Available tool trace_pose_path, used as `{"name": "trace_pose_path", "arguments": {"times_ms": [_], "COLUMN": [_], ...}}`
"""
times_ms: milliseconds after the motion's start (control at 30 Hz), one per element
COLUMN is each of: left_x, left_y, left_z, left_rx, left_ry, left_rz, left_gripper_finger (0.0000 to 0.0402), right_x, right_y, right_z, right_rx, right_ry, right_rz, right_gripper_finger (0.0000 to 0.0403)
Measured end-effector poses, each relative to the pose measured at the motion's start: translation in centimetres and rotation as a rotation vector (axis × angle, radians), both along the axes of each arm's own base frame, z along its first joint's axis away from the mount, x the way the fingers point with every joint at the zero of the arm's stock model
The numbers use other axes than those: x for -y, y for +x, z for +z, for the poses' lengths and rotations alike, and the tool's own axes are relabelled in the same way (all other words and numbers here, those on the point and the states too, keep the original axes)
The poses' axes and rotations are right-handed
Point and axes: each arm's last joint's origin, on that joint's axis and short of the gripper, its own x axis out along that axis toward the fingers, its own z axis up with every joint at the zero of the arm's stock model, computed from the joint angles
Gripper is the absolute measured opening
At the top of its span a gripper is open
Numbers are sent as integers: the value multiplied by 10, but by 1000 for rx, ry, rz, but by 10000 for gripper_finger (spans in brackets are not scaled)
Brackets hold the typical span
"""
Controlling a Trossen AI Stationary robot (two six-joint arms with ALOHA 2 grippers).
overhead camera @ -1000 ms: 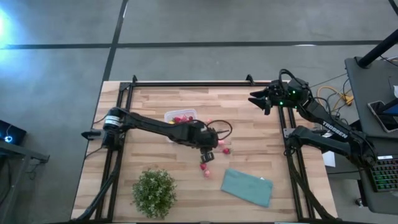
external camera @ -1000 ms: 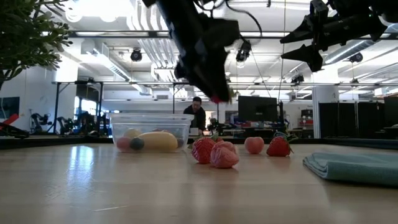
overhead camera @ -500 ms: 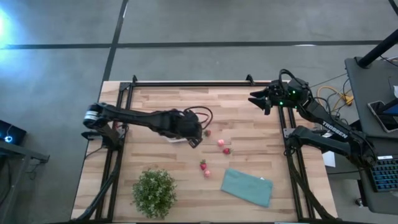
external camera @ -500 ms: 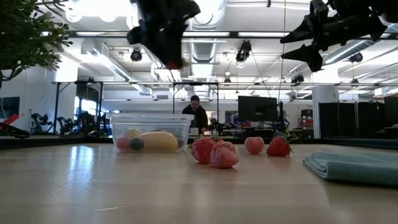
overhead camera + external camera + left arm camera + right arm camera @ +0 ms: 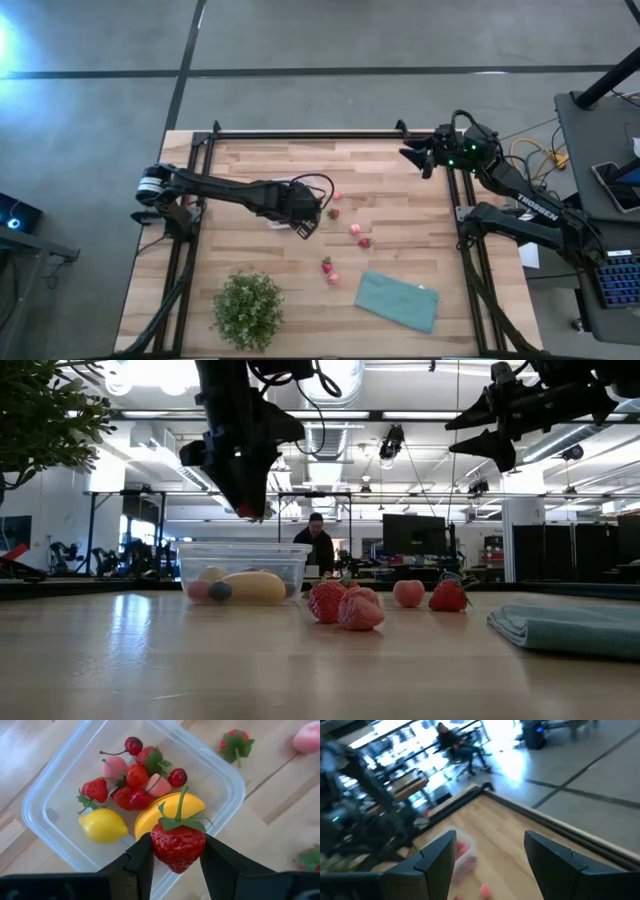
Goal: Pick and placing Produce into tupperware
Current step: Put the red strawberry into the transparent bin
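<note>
My left gripper (image 5: 178,862) is shut on a red strawberry (image 5: 178,845) and hangs over the clear tupperware (image 5: 235,785), above one rim. In the low view that gripper (image 5: 250,510) stands well above the tupperware (image 5: 243,572). Inside lie a yellow banana (image 5: 170,810), a yellow round fruit (image 5: 103,826) and several red and pink fruits (image 5: 135,782). More strawberries (image 5: 354,229) lie loose on the wood between tupperware and cloth. My right gripper (image 5: 405,155) waits open, high at the far right corner. My left gripper pinches the strawberry's red body at its two sides (image 5: 159,845) between its two fingers (image 5: 142,862). The fingers come from above, pointing steeply down. The fruit is lifted clear over the tupperware, its green cap and stem (image 5: 181,817) free of the fingers.
A green potted plant (image 5: 247,308) stands near the front left edge. A teal folded cloth (image 5: 397,300) lies at the front right. Black frame rails (image 5: 300,133) run along the table's far and side edges. A person (image 5: 316,545) sits in the room beyond.
My left gripper has carried the strawberry from above the loose fruits at the table's middle toward the left edge, to above the tupperware. It has risen a little and its wrist has rolled. The right arm has kept still.
</note>
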Motion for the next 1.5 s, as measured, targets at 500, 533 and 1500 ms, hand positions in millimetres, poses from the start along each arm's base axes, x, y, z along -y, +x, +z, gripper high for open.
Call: {"name": "trace_pose_path", "arguments": {"times_ms": [500, 533, 1500], "left_x": [-24, -27, -53], "left_y": [-3, -4, -11], "left_z": [-6, -7, -18], "left_rx": [-24, -27, -59], "left_ry": [-35, -44, -132], "left_rz": [59, 67, 171], "left_gripper_finger": [118, 122, 258], "right_x": [16, 17, 2], "right_y": [16, 18, 107], "right_z": [-18, -21, -18], "right_rx": [22, 8, -859], "right_ry": [337, 350, -58], "right_rz": [-51, -54, 281], "right_gripper_finger": [226, 226, 226]}}
